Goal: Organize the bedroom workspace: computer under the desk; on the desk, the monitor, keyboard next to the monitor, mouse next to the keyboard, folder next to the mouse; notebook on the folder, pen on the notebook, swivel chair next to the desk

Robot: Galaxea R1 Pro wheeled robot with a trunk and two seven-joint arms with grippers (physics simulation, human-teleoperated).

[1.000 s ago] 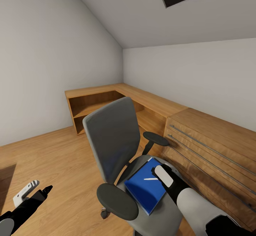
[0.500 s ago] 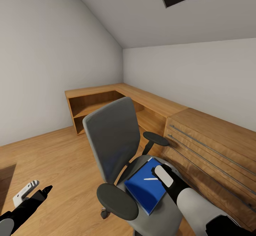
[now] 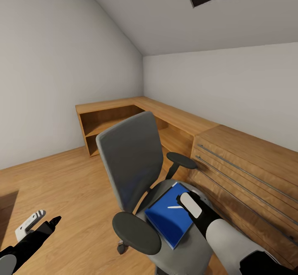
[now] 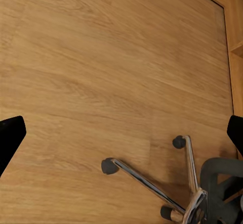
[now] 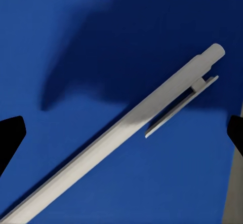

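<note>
Almost nothing has moved since the earlier frames: only the head view has tipped a touch, so the dark ceiling panel and the wall line sit slightly differently, while arms and things hold their places.

The right gripper (image 3: 181, 197) hangs directly over the pen (image 5: 121, 127), fingers spread wide, one dark tip at each side of the right wrist view and the pen lying slantwise between them, untouched. The pen (image 3: 175, 208) rests on the folder (image 3: 167, 219), which lies flat on the seat of the swivel chair (image 3: 132, 163), between the two armrests.

By the look of it the pen is light, stiff and smooth (likely to roll or skid on the slick blue cover if nudged sideways), so a pinch across the barrel near its middle, away from the clip (image 5: 182, 105), seems safest. The folder is thin and flat, with little edge to catch; its corner toward the seat's front looks the easier place to lift.

Room is tight on the robot's right, where the light wooden drawer unit (image 3: 248, 171) stands just beside the chair. The left gripper (image 3: 35, 225) is also spread, idle above the open wooden floor (image 4: 101, 57) near the chair's chrome base (image 4: 167, 188).
</note>
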